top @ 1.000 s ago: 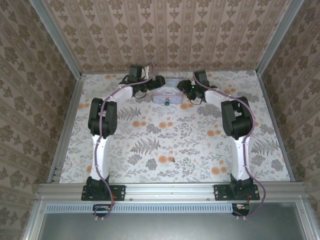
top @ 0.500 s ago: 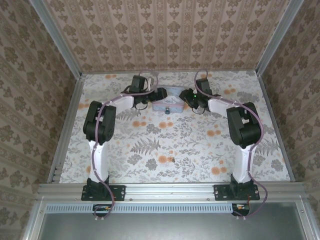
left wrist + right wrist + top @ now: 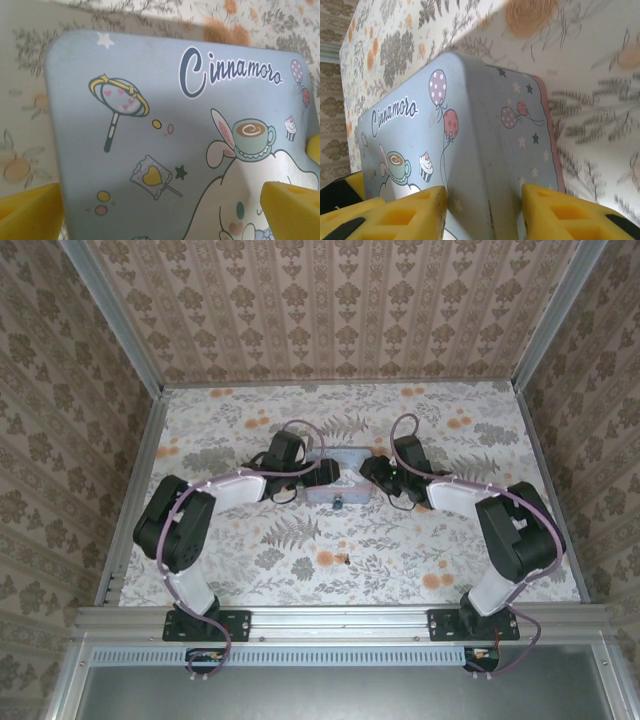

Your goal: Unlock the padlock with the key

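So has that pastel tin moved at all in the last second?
Yes. The tin has slid closer to the front metal rail than it was a second ago.

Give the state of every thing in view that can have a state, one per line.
tin: lid closed, flat on the table.
padlock: at the tin's near side; locked or not, too small to tell.
key: loose on the table, apart from the padlock, unheld.
left gripper: fingers spread wide over the tin's lid; grip unclear.
right gripper: partly open around the tin's corner.
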You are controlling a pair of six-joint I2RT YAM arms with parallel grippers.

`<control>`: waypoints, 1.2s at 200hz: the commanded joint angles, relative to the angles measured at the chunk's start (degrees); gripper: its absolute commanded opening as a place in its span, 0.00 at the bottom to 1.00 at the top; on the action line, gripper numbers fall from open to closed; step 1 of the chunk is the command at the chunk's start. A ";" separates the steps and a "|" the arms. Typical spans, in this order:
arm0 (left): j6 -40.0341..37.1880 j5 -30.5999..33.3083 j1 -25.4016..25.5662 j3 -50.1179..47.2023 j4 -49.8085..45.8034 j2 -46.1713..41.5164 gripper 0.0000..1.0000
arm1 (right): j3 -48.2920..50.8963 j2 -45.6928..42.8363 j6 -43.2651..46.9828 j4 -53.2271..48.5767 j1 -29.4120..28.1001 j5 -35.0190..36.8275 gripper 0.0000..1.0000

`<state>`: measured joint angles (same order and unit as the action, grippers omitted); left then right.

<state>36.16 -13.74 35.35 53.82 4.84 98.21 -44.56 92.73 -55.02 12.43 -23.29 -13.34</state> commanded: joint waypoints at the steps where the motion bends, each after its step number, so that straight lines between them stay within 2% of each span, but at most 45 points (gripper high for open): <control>1: 2.80 -1.55 3.38 -3.03 5.22 -3.88 1.00 | 3.98 -1.66 -2.40 2.70 -3.15 -1.45 0.46; 24: 3.80 0.33 4.16 -4.85 5.09 -4.49 1.00 | 4.53 -1.61 -2.89 3.02 -3.21 -1.25 0.49; 55: 5.17 3.02 3.57 -4.88 3.42 -4.76 1.00 | 2.41 -2.88 -0.66 -0.72 -3.08 -0.46 0.64; 72: 5.48 4.35 2.09 -4.79 2.29 -6.11 1.00 | 1.51 -5.51 2.12 -4.62 -2.79 1.47 0.79; 81: 5.39 4.91 1.08 -4.83 1.41 -7.20 1.00 | 1.49 -7.45 3.39 -6.87 -2.47 3.08 0.97; 84: 5.25 4.99 0.70 -4.80 1.14 -7.60 1.00 | 1.45 -8.13 3.85 -7.74 -2.39 3.62 0.99; 113: 3.71 4.64 -2.73 -5.74 -1.41 -13.10 1.00 | 1.46 -15.37 9.56 -13.53 -1.51 8.34 0.99; 130: 2.60 3.74 -4.47 -6.40 -2.79 -16.33 1.00 | 2.91 -19.53 11.91 -13.65 -0.19 9.40 0.99; 160: 1.30 2.55 -6.25 -8.04 -6.05 -21.78 1.00 | 11.89 -26.02 7.11 -0.26 8.41 -4.09 1.00; 178: 1.36 1.81 -6.52 -9.54 -7.51 -25.00 1.00 | 11.85 -28.78 10.91 -3.81 9.91 -7.14 0.99; 190: 1.40 0.91 -6.53 -10.59 -8.68 -27.07 1.00 | 11.64 -29.67 13.65 -6.92 9.67 -9.95 0.99; 206: 1.80 0.38 -6.52 -12.12 -10.91 -30.00 1.00 | 10.90 -30.60 17.75 -13.51 8.28 -11.34 0.93; 240: 2.73 -0.10 -6.69 -16.47 -14.65 -36.40 1.00 | 9.59 -30.49 23.95 -27.15 -1.25 -5.78 0.79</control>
<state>38.94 -12.38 29.15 40.10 -5.26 65.84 -33.32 62.28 -37.95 -2.28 -18.63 -20.16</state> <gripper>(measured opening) 0.999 0.833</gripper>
